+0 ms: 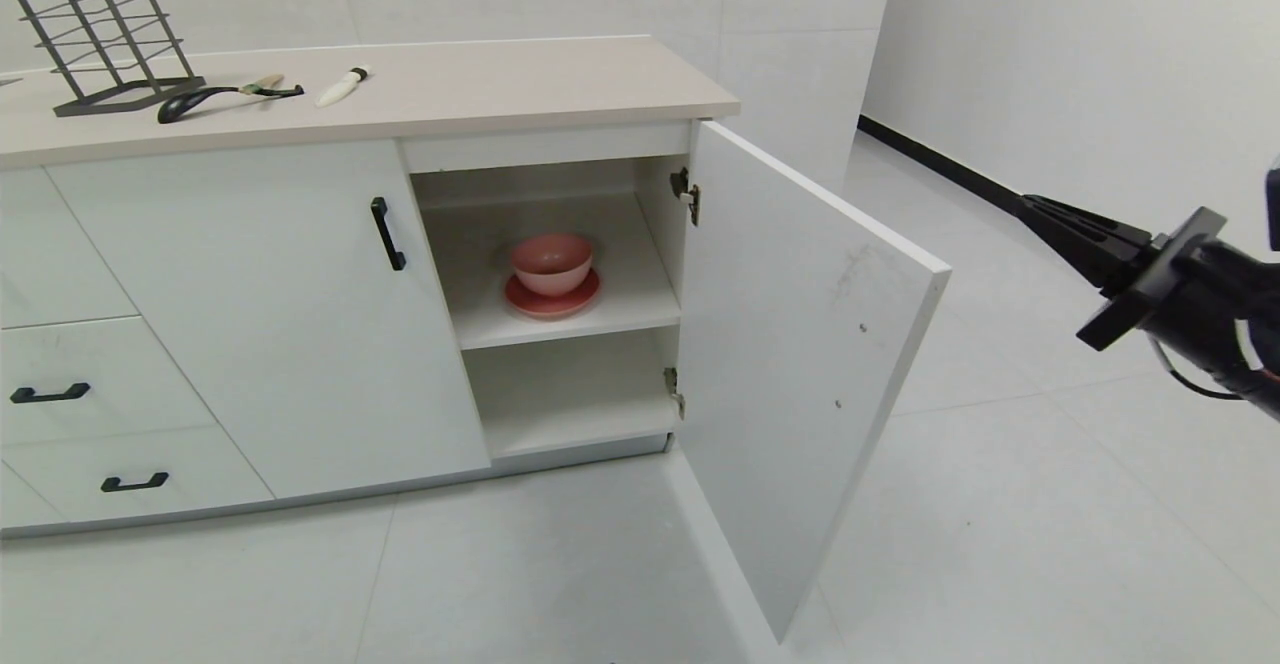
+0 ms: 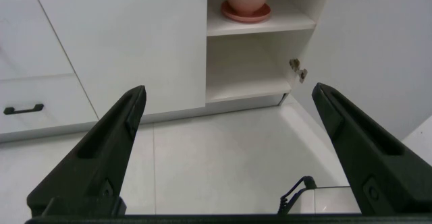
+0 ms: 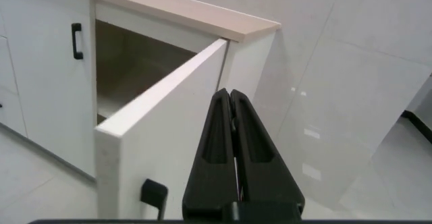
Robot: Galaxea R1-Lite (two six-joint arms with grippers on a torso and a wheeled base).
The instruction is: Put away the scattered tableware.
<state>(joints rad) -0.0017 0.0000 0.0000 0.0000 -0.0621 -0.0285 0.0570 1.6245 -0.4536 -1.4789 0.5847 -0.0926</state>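
One pink bowl [image 1: 550,262] sits on one red plate [image 1: 552,301], and the pair stands on the upper shelf [image 1: 625,289] of the open cabinet compartment, towards the middle of the shelf. The compartment has two shelves; the lower shelf [image 1: 570,414] is below it. The open door [image 1: 800,344] swings out to the right on two hinges. The shut door [image 1: 270,314] to the left carries one vertical black handle [image 1: 388,234]. Further left are two drawers, each with one horizontal black handle, an upper drawer handle [image 1: 50,393] and a lower drawer handle [image 1: 134,483].

On the worktop [image 1: 500,84], at its far left, stands one dark wire rack [image 1: 95,24]. Just beside it lie three utensils: a black spoon [image 1: 185,102], a tan-handled tool [image 1: 265,85] touching the spoon's handle, and a white-handled tool [image 1: 343,86] a little apart to the right.

The right claw [image 1: 1024,203] hangs to the right of the open door, well apart from the bowl, its tip pointing towards the back wall. In the right wrist view its two fingers are clenched together with nothing between them, and the door's edge lies just beyond.

The left claw [image 2: 228,89] is released, its two fingers spread wide and holding nothing, above the floor and facing the compartment. Bowl and plate show far ahead of it on the upper shelf.
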